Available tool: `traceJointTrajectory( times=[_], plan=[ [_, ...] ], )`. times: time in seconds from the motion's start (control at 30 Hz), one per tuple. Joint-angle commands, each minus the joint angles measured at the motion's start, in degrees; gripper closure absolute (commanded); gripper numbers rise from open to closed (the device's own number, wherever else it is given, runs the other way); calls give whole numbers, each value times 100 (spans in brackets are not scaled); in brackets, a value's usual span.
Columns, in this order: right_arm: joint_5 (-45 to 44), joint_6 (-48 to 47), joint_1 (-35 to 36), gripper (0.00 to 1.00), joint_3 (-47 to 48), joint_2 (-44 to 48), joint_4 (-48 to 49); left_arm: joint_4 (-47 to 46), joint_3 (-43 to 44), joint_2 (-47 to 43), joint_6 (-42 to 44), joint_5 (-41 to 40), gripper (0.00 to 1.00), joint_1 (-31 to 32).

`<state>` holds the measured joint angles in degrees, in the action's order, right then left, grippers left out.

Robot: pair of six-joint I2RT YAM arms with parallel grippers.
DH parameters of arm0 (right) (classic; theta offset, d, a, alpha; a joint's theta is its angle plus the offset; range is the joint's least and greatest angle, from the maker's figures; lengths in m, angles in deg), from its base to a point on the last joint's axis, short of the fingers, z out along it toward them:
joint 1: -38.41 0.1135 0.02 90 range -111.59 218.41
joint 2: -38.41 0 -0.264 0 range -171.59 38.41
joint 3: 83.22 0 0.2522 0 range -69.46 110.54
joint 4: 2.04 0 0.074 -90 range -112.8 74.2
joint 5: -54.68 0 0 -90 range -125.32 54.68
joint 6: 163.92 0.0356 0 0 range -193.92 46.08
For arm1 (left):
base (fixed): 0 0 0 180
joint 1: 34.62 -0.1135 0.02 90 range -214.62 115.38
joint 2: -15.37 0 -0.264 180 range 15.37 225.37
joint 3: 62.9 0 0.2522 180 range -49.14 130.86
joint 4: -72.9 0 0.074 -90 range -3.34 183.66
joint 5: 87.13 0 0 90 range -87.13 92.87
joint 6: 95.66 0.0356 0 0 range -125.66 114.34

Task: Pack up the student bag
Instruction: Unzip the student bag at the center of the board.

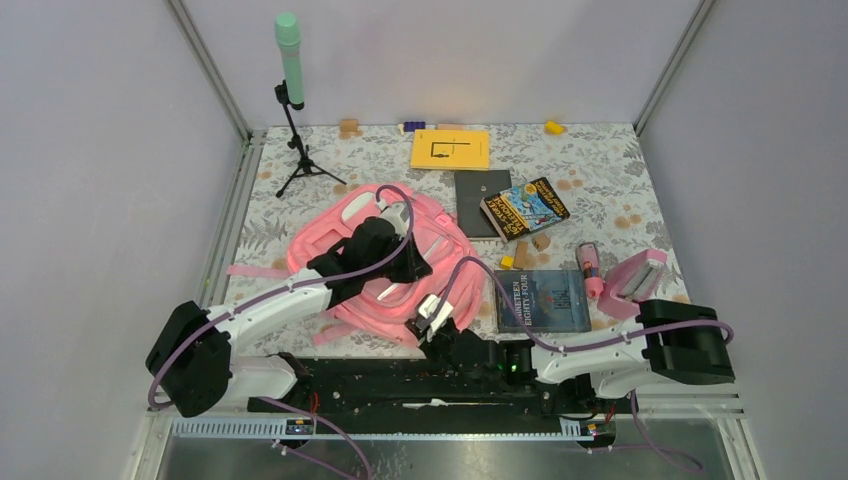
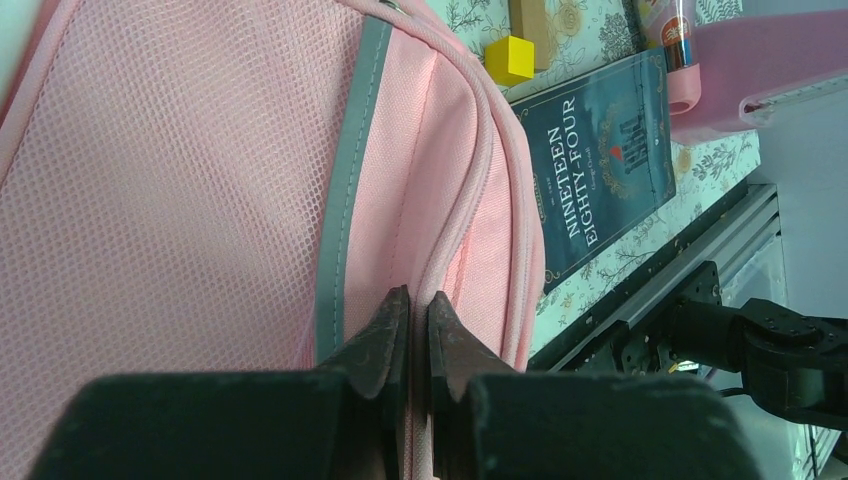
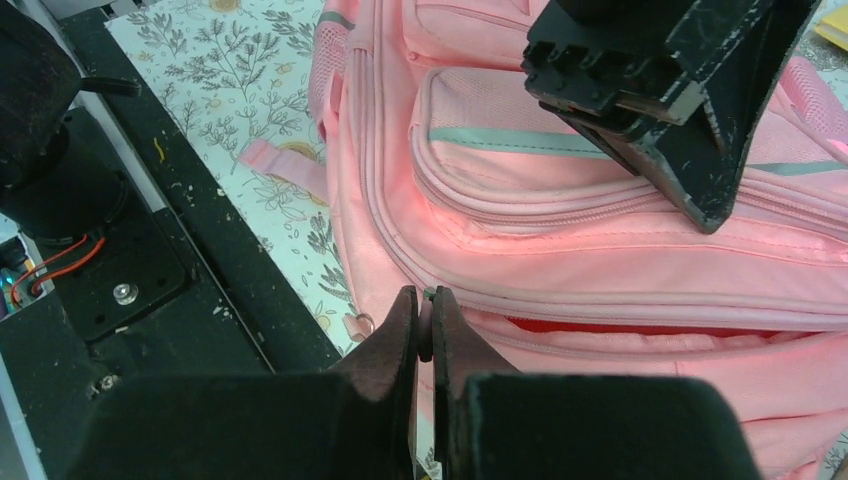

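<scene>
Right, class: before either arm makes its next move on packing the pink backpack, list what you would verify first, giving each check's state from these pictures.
1. Right gripper shut on the large pink fabric backpack at its zip line: ok.
2. Left gripper shut on top of the backpack: ok; gripping fabric: cannot tell.
3. Main opening wide enough for a book: not ok, only a narrow slit shows.
4. Dark blue Nineteen Eighty-Four book lying flat, free beside the backpack: ok.
5. Grippers apart from each other: ok.
</scene>
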<state>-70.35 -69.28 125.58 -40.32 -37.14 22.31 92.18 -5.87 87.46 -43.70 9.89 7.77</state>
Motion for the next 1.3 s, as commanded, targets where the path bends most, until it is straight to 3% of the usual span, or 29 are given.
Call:
traceJointTrajectory(
  times=[0.0,0.23,0.43,0.67,0.93,1.03,1.27],
  plan=[
    [-103,262,343,100,473,-358,907,-1162,337,-11,-199,-154,100,-151],
    [-466,-10,602,100,680,-972,1830,-1265,346,-8,-229,-112,100,-297],
    [381,-224,616,100,739,-1199,2297,-2015,130,83,-303,334,100,-396],
    [462,-28,625,100,1126,-1235,1787,-3004,-104,323,-461,952,100,-555],
    [739,56,623,100,1649,-1288,950,-3222,-129,445,-300,1368,100,-583],
    [910,251,625,100,1885,-1371,851,-3842,-292,557,-458,1522,100,-583],
    [237,669,699,100,2406,-1641,488,-4213,-516,563,-382,1237,100,-543]
  ],
)
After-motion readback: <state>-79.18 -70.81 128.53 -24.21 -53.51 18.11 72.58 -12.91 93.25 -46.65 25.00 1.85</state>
